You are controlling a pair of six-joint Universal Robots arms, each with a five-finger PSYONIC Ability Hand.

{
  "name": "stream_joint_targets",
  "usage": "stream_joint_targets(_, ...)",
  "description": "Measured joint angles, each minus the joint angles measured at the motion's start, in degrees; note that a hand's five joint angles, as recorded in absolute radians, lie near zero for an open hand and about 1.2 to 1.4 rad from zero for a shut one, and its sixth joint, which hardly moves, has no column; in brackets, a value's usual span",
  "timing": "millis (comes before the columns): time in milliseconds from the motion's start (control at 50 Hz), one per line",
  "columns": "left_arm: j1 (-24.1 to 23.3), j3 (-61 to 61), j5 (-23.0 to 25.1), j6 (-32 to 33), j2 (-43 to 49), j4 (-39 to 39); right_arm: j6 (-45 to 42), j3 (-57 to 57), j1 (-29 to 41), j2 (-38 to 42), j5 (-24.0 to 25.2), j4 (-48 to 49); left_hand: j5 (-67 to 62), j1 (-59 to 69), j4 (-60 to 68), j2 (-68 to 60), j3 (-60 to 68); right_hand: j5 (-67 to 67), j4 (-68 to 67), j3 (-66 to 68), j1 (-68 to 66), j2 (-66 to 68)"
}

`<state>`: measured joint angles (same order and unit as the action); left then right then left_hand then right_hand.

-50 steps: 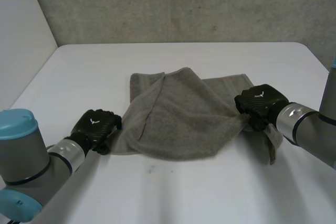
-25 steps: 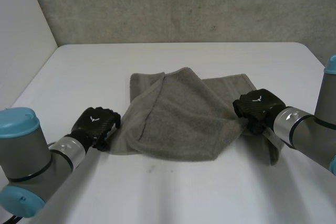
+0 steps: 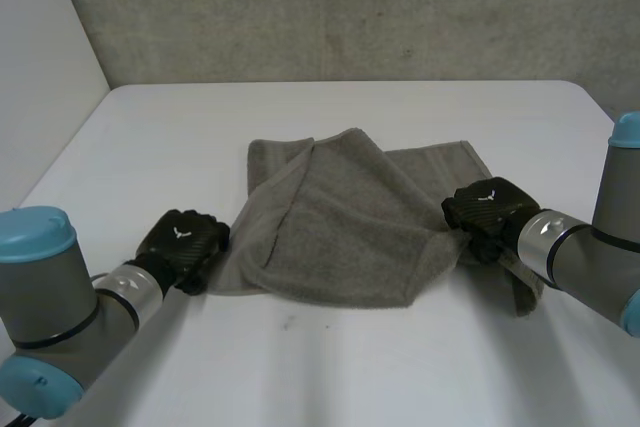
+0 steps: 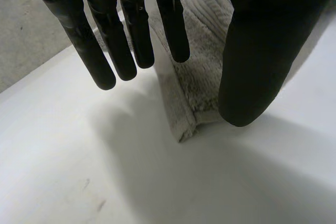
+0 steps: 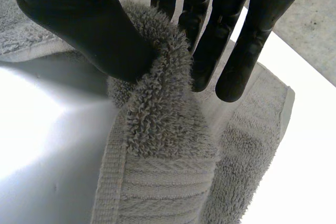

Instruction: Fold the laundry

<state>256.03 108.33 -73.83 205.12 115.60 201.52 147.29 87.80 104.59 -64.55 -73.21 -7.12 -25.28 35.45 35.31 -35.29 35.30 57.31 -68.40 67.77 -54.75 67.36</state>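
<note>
Slightly lower than a second ago, the right hand (image 3: 490, 209) pinches a raised fold at the right edge of the single rumpled grey terry towel (image 3: 340, 217). Its left hand (image 3: 182, 239), fingers straight and spread, straddles the towel's near-left corner on the white desk (image 3: 350, 357).

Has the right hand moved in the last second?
Yes. In the head view the right hand, pinching the towel, has sunk slightly toward the table.

White table (image 3: 350, 367); rough grey wall (image 3: 350, 7) behind it
</note>
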Motion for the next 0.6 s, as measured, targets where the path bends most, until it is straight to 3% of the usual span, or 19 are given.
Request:
stream_joint_targets(160, 0.1, -0.6, -0.1, 2.9, 1.2, -0.4, -0.1, 0.0, 0.0, 0.2, 0.0, 0.1, 0.3, -0.2, -0.3, 0.2, -0.3, 0.0, 0.0, 0.0, 0.0, 0.0)
stream_joint_targets(600, -0.3, -6.3, -0.1, 2.5, 4.7, -0.1, -0.3, 0.3, 0.8, 1.3, 0.0, 0.3, -0.4, 0.2, 0.4, -0.5, 0.4, 0.0, 0.0, 0.0, 0.0, 0.0)
